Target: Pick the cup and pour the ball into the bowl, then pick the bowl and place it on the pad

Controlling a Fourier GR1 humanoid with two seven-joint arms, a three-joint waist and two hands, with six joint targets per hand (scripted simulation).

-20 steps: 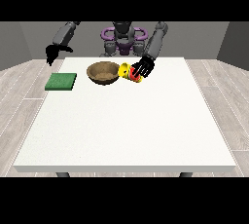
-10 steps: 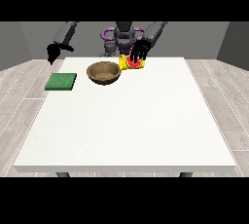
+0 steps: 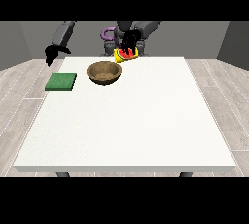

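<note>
A yellow cup with a red picture on its outside is held above the table at the back, tilted on its side toward the brown bowl [image 3: 104, 72]. The hand at the view's right [image 3: 129, 43] has its fingers curled round the cup from above. The bowl stands on the white table [image 3: 131, 116] just left of and below the cup. No ball shows in the cup or in the bowl. A green pad [image 3: 61, 82] lies flat near the table's left edge. The hand at the view's left [image 3: 51, 52] hangs above the table's back left corner, fingers pointing down, holding nothing.
The robot's torso [image 3: 114, 35] stands behind the table's back edge. The white table stretches wide toward the camera in front of the bowl and the pad.
The hand at the view's right has lifted the cup off the table and carried it up and left toward the bowl, tipping it. The other hand has barely moved.
</note>
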